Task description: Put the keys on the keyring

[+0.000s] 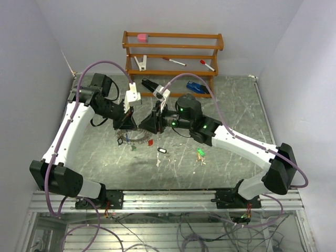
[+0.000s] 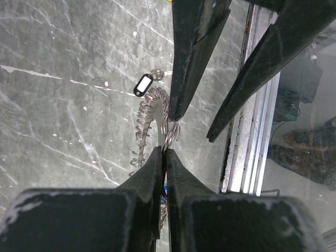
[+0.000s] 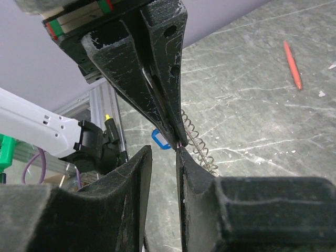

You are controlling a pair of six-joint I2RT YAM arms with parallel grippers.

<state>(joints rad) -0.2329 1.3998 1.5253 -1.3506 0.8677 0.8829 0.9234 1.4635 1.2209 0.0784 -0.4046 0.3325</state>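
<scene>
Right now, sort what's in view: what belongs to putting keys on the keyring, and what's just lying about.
For the job:
keyring
black-tagged key
red-tagged key
green-tagged key
blue-tagged key

Lying about:
wooden rack
pink block
white clip
pen
second pen
third pen
blue object

At frame bottom the left claw (image 2: 164,153) is pinched tight on the keyring (image 2: 144,128); the right claw (image 2: 193,127) hangs parted above, a black-tagged key (image 2: 142,85) on the tabletop (image 2: 63,105).

Two pincers (image 2: 164,151) (image 3: 164,152), one keyring (image 2: 170,131), at least three loose keys (image 1: 161,150), three pens (image 1: 173,61) (image 1: 207,64), one rack (image 1: 173,35)
</scene>
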